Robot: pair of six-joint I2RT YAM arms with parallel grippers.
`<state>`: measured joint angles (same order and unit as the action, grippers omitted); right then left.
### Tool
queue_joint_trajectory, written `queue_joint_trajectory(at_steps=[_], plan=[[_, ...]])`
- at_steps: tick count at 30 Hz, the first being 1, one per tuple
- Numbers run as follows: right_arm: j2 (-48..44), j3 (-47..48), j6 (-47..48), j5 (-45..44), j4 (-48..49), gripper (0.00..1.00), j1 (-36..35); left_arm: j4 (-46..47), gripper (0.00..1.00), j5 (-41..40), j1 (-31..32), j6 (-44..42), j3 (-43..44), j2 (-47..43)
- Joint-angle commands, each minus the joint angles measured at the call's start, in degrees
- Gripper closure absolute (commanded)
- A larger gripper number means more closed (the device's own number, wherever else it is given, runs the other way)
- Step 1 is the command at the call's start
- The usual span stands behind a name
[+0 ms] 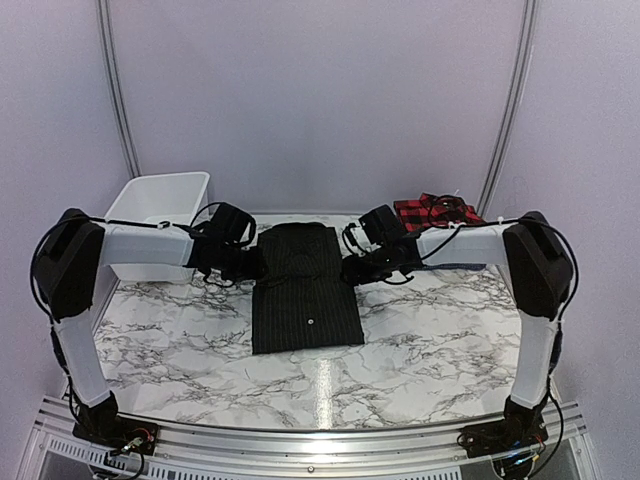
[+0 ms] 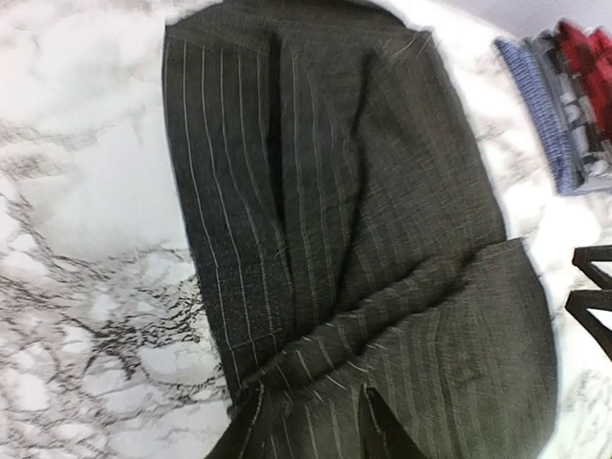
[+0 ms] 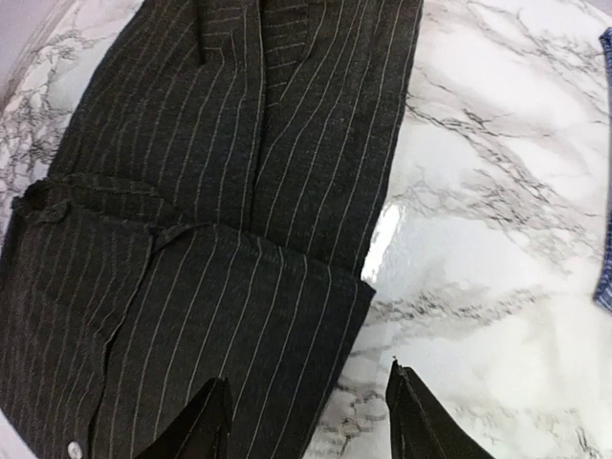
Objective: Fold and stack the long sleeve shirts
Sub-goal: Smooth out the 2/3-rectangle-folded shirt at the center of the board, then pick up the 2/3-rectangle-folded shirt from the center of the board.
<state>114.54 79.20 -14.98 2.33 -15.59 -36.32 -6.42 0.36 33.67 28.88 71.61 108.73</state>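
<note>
**Top view.** The black pinstripe shirt (image 1: pixel 305 290) lies flat on the marble table (image 1: pixel 450 330) with its sleeves folded in, forming a narrow rectangle. Its long axis runs from the arm bases toward the far wall. The left gripper (image 1: pixel 255 266) sits at the shirt's left long edge and the right gripper (image 1: pixel 352 268) at its right long edge. Both are beside the far half and about equally near. The jaws are too small to read here. The folded stack (image 1: pixel 437 211), red plaid on top, lies off the shirt's far right corner. The white bin (image 1: pixel 160 200) stands off its far left corner.

**Left wrist view.** The shirt fills about half the frame, with overlapping panels directly below the camera. Its own fingers are not clearly made out, so I cannot tell the left jaw state. The stack shows blue-check, grey and red layers.

**Right wrist view.** The right fingers stand apart, one tip over the shirt and the other over bare marble. The shirt's right edge runs between them. Nothing is clamped.

**Judgement.** The next fold likely runs end to end along the long axis. Each arm would take the corner on its own side, and neither is better placed.
</note>
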Motion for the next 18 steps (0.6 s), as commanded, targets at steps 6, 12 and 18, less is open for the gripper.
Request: queue_joint_trajectory(at_steps=[6,12,18], plan=[[-14.3,-12.7,-2.0,-1.9,-2.3,0.53,-5.5,-1.9,0.65,3.5,1.8,1.4,-12.8,-16.6],[-18.7,-21.6,-6.5,-2.1,-2.4,0.59,-9.5,-2.0,0.69,6.9,7.0,2.9,-21.9,-21.6],[-19.8,-27.0,-9.9,-1.8,-0.2,0.63,-11.0,-1.7,0.72,7.7,10.7,6.0,-27.6,-24.0]])
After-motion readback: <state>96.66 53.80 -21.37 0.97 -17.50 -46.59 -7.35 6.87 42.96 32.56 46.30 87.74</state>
